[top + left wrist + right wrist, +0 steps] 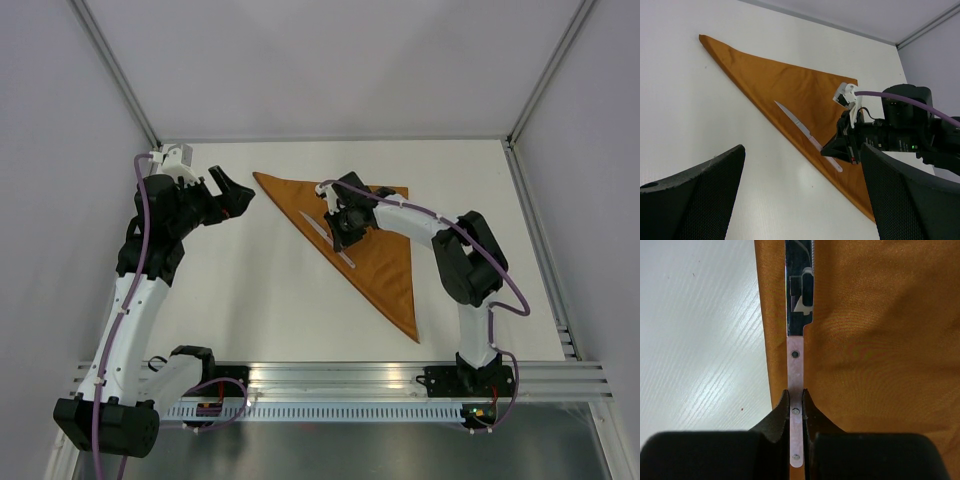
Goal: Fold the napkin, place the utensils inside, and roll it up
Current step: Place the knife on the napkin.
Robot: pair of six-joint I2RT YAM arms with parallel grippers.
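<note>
In the overhead view the right hand (796, 396) covers the middle of the knife (796, 123), so only the blade tip and the butt of the handle stick out either side of it. The right wrist camera shows both fingers closed on the pale riveted handle, pinching it between the middle and last rivets. The blade runs out of that frame at the top, with dark reflections on the steel. Whether the knife rests on the cloth or is held just above it cannot be told. The napkin (380, 255) lies folded in a triangle on the white worktop (250, 310), and the knife runs just inside its long edge, parallel to it. From the left wrist camera, the right hand's black body and purple cable hide part of the cloth's right side. A dark finger of the left hand (234, 194) cuts off the near corner. That left hand sits left of the napkin, apart from it, with its fingers spread wide and gripping nothing. A slotted metal rail (400, 378) crosses the near edge, carrying both arm bases.
</note>
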